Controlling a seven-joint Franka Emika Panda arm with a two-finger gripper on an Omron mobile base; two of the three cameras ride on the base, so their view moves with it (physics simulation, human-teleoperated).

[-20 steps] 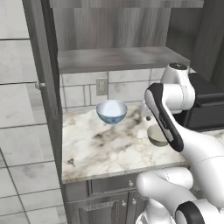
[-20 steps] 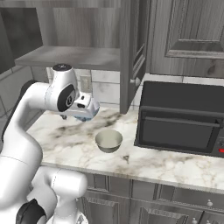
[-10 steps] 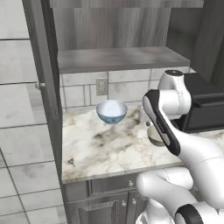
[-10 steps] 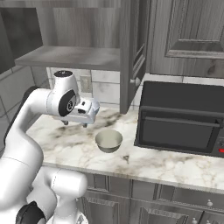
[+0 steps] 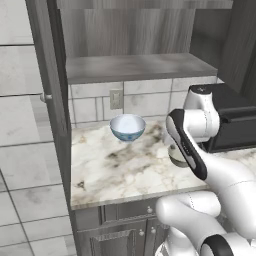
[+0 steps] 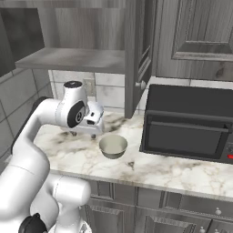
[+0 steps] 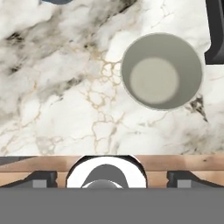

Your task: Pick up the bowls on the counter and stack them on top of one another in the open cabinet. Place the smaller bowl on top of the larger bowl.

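Observation:
The smaller bowl (image 6: 113,145), plain grey-beige, sits upright on the counter (image 6: 182,168) just left of the microwave. It lies up and right of centre in the hand view, as smaller bowl (image 7: 162,71). My gripper (image 6: 84,133) hangs open well above the marble, to the left of this bowl and apart from it, with nothing between its fingertips (image 7: 41,177). The larger bowl (image 5: 127,127), white inside and blue-patterned outside, stands further left near the back wall. Above it the open cabinet (image 5: 135,67) has a bare grey shelf. My forearm covers part of the smaller bowl (image 5: 176,156) in the left base view.
A black microwave (image 6: 189,125) stands on the counter right of the smaller bowl. The cabinet's long open door (image 5: 52,95) hangs at the counter's left end, and a second door (image 6: 136,54) juts out above the microwave's left side. Grey drawers (image 5: 125,225) run below.
The hand has dropped a little and shifted right, closer to the smaller bowl. Its jaws stay wide. Neither bowl has moved.

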